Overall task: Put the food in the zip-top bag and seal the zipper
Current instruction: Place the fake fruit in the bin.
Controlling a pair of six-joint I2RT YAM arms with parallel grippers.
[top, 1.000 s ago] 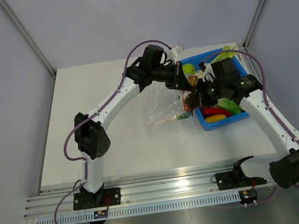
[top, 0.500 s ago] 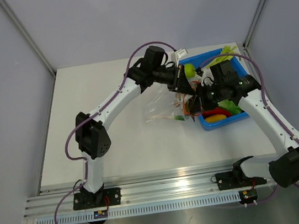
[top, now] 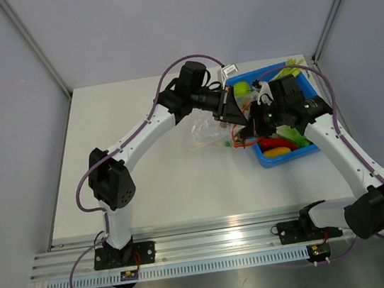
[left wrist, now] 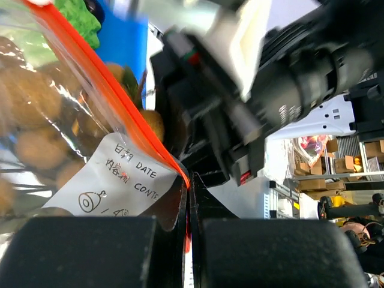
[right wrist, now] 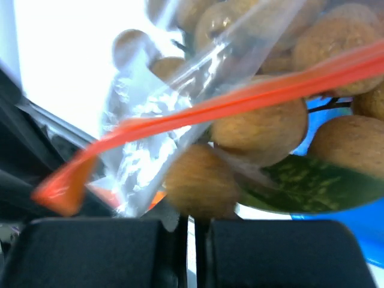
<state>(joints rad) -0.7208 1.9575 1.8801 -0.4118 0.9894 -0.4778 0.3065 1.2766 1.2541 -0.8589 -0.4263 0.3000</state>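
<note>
The clear zip-top bag (top: 208,133) hangs between both grippers beside the blue bin. My left gripper (top: 236,113) is shut on the orange-red zipper (left wrist: 120,102) at the bag's mouth, shown at the jaws in the left wrist view (left wrist: 189,201). My right gripper (top: 249,127) is shut with the cluster of brown balls (right wrist: 201,186) at its tips (right wrist: 193,225), pressed against the bag mouth. The zipper (right wrist: 240,102) crosses in front of the balls. More brown balls (left wrist: 36,144) show through the plastic. A green apple (top: 241,88), yellow (top: 277,152), red and green pieces lie in the bin.
The blue bin (top: 287,160) stands at the back right, just right of both grippers. Green onions (top: 288,67) lie at its far edge. A white label (left wrist: 120,180) is on the bag. Grey walls close in the table on the left, back and right.
The left arm's elbow has swung left and the bag has shifted slightly left. The right gripper has stayed at the bag mouth, with the brown cluster now less exposed from above.
</note>
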